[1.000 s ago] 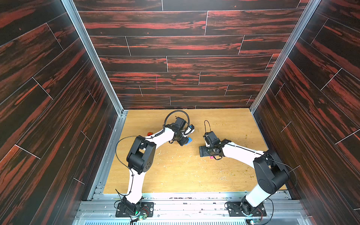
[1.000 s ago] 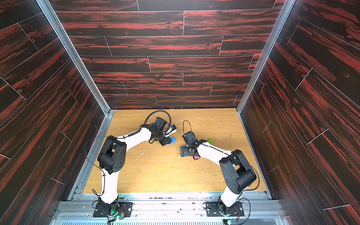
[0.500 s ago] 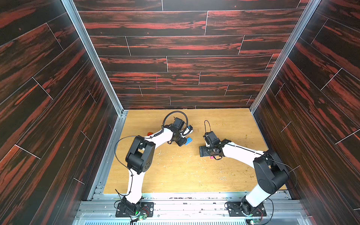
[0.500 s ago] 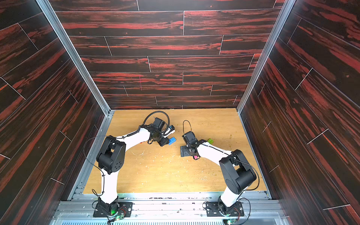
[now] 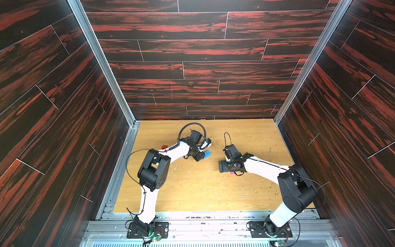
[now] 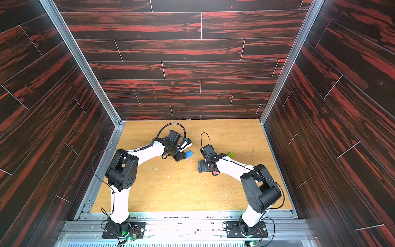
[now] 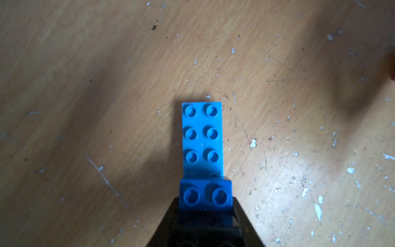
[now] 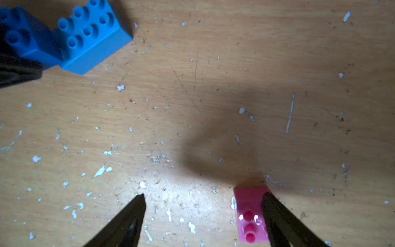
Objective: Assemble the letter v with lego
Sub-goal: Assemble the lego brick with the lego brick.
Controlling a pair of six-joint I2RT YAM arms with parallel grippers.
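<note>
1. The left fingers (image 7: 166, 233) are clenched on the dark blue square brick (image 7: 205, 195), which sits at one end of the light blue long brick (image 7: 202, 136). The pair is low over the surface (image 7: 85, 85), near the middle of the workspace. My read: the small brick serves as a handle for steering the long one into line as a stroke of the V.
2. The right fingers (image 8: 277, 220) are spread wide and hold nothing. The pink brick (image 8: 249, 205) lies just inside one fingertip, touching it or nearly so. It looks like a line-up for a pick, with the brick off-centre in the gap.
3. Out of play are a red brick (image 5: 164, 147) behind the left arm and a green brick (image 6: 230, 154) beyond the right arm.
4. I can't tell whether the dark blue brick is pressed onto the long brick's studs or only butts against it. Nor can I tell whether the long brick rests on the surface or hovers. The pink brick's far side hides behind the finger. No other bricks show; the arms may cover some. There is no V shape yet.
</note>
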